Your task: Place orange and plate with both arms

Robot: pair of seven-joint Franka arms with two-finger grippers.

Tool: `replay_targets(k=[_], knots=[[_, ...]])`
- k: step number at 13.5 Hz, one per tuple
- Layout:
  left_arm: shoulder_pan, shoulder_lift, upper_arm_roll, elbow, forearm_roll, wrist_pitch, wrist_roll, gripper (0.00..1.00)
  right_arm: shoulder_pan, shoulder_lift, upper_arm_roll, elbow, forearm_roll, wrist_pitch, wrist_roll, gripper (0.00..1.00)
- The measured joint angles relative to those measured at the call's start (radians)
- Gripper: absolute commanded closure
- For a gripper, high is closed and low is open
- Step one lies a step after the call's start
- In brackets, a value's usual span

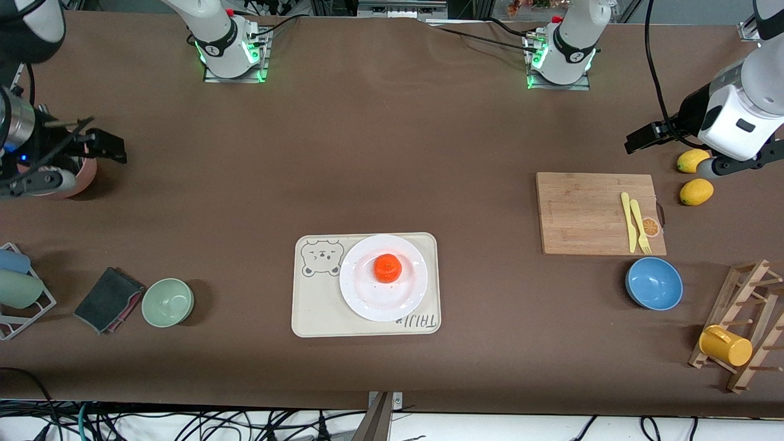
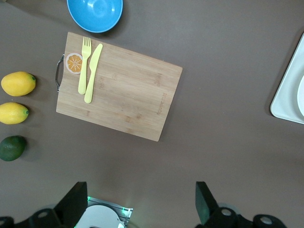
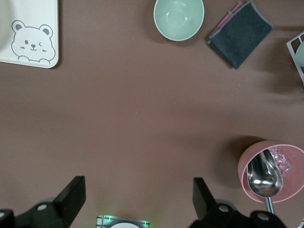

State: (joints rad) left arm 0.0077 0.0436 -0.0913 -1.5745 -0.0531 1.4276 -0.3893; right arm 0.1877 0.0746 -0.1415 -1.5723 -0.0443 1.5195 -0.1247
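While both arms are held up and away from the middle of the table, the orange (image 1: 388, 268) is seen resting on the plate (image 1: 367, 300), roughly at the plate's centre. The plate is set on a cream tray (image 1: 318, 315) printed with a bear face, and it covers the part of the tray toward the left arm's end of the table.

The left gripper (image 2: 142, 205) is raised over bare table near the left arm's base, with its jaws spread wide and nothing between them. From its wrist view a wooden cutting board (image 2: 128, 95) is shown, on which a yellow fork (image 2: 84, 66) and a yellow knife (image 2: 93, 72) are laid side by side, next to a small printed orange slice. A blue bowl (image 2: 95, 13) is placed just off the board's edge, nearer the front camera. Two lemons (image 2: 18, 83) and a dark green fruit (image 2: 12, 147) are lined up beside the board, toward the left arm's end.

The right gripper (image 3: 137, 202) is raised over bare table at the right arm's end, its jaws likewise parted and empty. A pink cup (image 3: 270, 171) holding a metal spoon is seen close to it. A green bowl (image 3: 179, 18) and a folded dark cloth (image 3: 240, 32) lie near each other, closer to the front camera than the cup.
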Motion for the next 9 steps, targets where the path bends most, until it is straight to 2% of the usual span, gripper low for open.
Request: replay_targets(k=[2,4,7,9], knots=[[0.000,0.000,0.000,0.000,0.000,0.000,0.000,0.00,-0.095,-0.122,0.102,-0.189,-0.006,0.109,0.015,0.00],[0.000,0.000,0.000,0.000,0.000,-0.001,0.000,0.00,-0.142,-0.180,0.135,-0.275,-0.010,0.160,0.015,0.00],[0.001,0.000,0.001,0.000,0.000,-0.001,0.000,0.00,-0.164,-0.194,0.136,-0.258,-0.012,0.157,0.015,0.00],[0.001,0.000,0.002,0.000,0.000,-0.001,0.000,0.00,-0.176,-0.175,0.134,-0.184,-0.012,0.097,0.015,0.00]])
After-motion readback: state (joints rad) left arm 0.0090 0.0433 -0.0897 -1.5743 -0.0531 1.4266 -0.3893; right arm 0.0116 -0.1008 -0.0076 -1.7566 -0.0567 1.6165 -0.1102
